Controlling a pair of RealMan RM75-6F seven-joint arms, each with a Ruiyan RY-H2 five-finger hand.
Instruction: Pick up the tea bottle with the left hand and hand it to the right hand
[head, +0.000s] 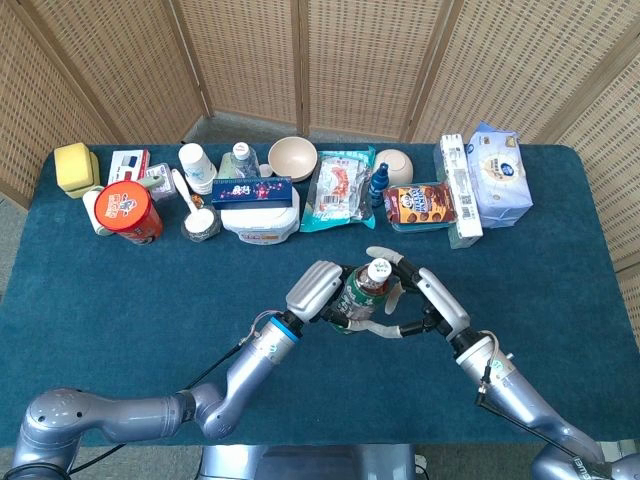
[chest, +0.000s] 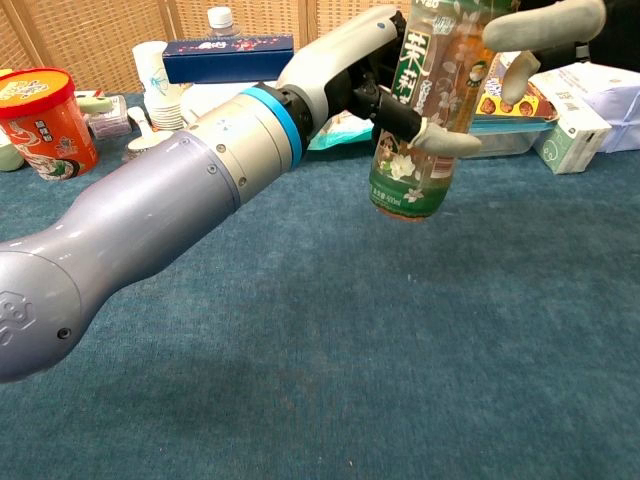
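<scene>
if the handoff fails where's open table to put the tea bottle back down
Bare blue cloth runs along the near half of the table, left of the left hand and right of the right hand, which flank the tea bottle. The far edge is crowded, from the red tub to the tissue pack.

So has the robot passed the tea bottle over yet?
Not quite. The green-labelled plastic tea bottle is already lifted off the blue table, gripped by the left robot hand. The right robot hand has its fingers spread around the bottle. Still to do: the right closes and the left lets go.
</scene>
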